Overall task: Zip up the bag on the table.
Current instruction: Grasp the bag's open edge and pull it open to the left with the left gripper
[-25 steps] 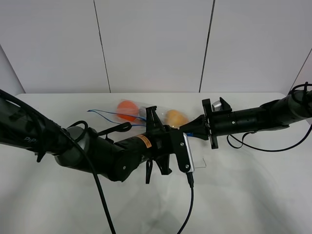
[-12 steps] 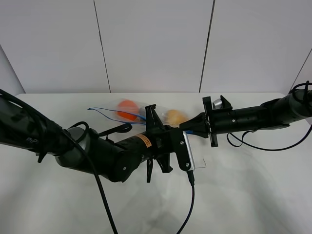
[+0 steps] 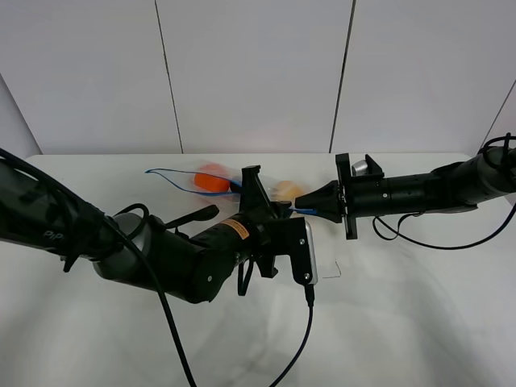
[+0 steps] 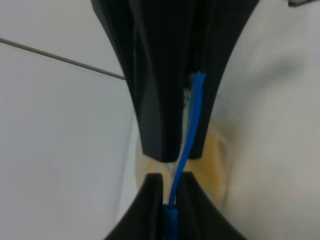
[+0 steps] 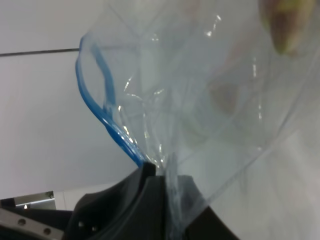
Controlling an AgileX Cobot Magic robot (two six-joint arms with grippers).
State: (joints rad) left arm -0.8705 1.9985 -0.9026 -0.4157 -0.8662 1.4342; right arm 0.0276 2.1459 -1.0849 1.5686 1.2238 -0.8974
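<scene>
The clear plastic bag (image 3: 242,184) sits at the back middle of the white table (image 3: 419,306), with orange (image 3: 211,181) and yellow (image 3: 286,191) produce showing through it. Its blue zipper strip (image 3: 173,174) curves open to the left. My left gripper (image 3: 256,189) is shut on the blue strip (image 4: 192,115). My right gripper (image 3: 300,210) reaches in from the right, close beside the left one. It is shut on the bag's edge (image 5: 160,172) where the blue strip (image 5: 102,117) ends. Crinkled plastic (image 5: 210,100) fills the right wrist view.
Black cables hang from both arms: one trails to the front edge (image 3: 302,347) and one loops on the right (image 3: 451,242). A grey panelled wall (image 3: 258,72) stands behind the table.
The right gripper has risen slightly. The bag and the open end of the blue strip have risen slightly. The left gripper has shifted slightly up.
</scene>
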